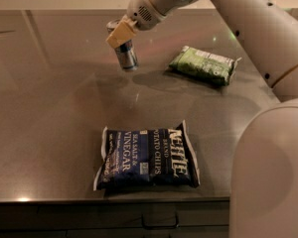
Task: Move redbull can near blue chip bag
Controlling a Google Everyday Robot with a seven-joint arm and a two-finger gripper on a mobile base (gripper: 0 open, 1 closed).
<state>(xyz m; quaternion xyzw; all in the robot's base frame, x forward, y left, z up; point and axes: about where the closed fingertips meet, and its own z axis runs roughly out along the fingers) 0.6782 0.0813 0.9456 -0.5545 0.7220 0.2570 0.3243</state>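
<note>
The redbull can (127, 57) — judged light, stiff, slick and easily dented — is clasped by its upper part in the claw (120, 33), directly beneath it, while the blue chip bag (148, 157) is seen well apart, nearer the front edge of the tabletop (49, 113).

**Can gripped far back, bag lying in front**

Slim redbull can (126, 57), blue and silver, nearly upright, clamped at its top in the claw (120, 33) above the far part of the desk (49, 108). Blue chip bag (146, 157) flat near the front edge, white lettering facing up, well apart from the can.
</note>
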